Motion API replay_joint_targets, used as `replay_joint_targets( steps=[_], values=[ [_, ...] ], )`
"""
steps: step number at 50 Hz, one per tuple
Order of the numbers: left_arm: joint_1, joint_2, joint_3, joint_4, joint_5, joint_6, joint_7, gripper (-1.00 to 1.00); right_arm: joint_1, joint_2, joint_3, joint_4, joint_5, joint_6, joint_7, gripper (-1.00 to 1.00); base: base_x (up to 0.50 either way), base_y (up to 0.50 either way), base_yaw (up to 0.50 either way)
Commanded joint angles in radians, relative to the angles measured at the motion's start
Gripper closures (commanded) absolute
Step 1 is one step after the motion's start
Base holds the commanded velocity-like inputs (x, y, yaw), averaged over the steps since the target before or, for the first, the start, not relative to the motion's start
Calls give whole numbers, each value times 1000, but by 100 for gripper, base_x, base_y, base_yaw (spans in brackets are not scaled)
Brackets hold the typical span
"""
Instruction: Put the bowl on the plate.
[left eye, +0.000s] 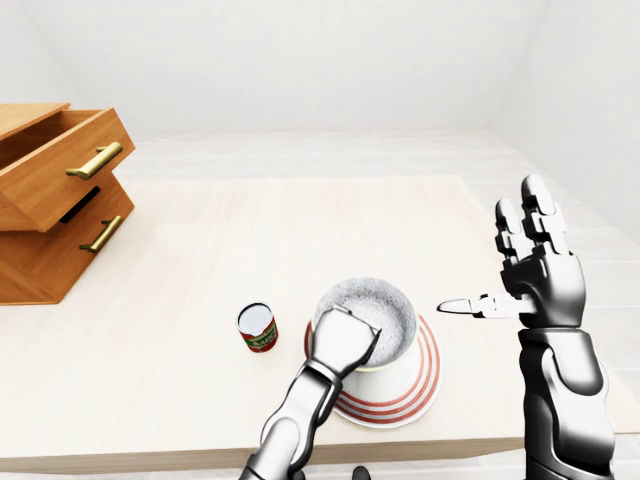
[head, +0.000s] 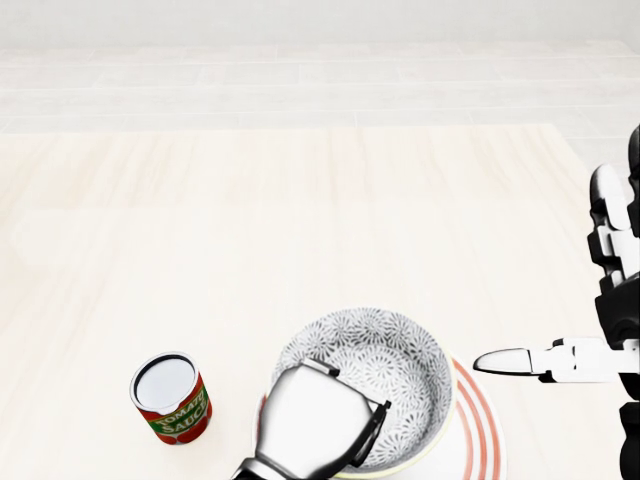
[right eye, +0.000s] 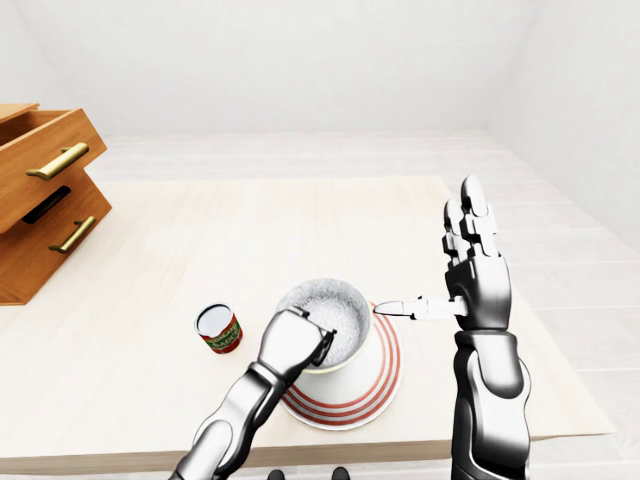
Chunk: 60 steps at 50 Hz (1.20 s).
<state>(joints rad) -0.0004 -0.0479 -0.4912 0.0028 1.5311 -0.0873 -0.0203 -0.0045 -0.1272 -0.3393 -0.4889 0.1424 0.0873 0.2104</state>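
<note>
Taking the striped plate (left eye: 425, 385) as the landmark and reading the left-eye view from its left side: a wooden drawer unit (left eye: 55, 200) stands far to the plate's upper left at the bench (left eye: 250, 240) edge, its top drawer pulled out. Just left of the plate, apart from it, a tomato sauce can (head: 172, 398) stands upright on the bench. The patterned bowl (head: 400, 360) is held just above the plate, toward the plate's left part, so the red rings show mostly on the right. The left hand (left eye: 345, 340) is at the bowl's near-left rim, its back covering that rim; the fingers curl over the edge, but how firmly they clamp it I cannot tell. To the right of the plate, clear of both bowl and plate, the right hand (left eye: 535, 270) is raised and spread wide, fingers upright, thumb pointing left toward the bowl, holding nothing.
</note>
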Motion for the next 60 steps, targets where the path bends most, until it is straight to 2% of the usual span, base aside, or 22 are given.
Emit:
replay_joint_targets(
  steps=[1,15,60],
  values=[
    [12,-8,12,1,-23,0,44,100,3,0,-2,6,5,0,1,-100,0,0,0],
    [5,-11,10,40,-7,0,74,100,4,-3,-6,5,11,0,3,-100,0,0,0],
    [10,-11,-1,76,8,0,101,100,5,-5,-15,-14,14,0,4,-100,0,0,0]
  ],
)
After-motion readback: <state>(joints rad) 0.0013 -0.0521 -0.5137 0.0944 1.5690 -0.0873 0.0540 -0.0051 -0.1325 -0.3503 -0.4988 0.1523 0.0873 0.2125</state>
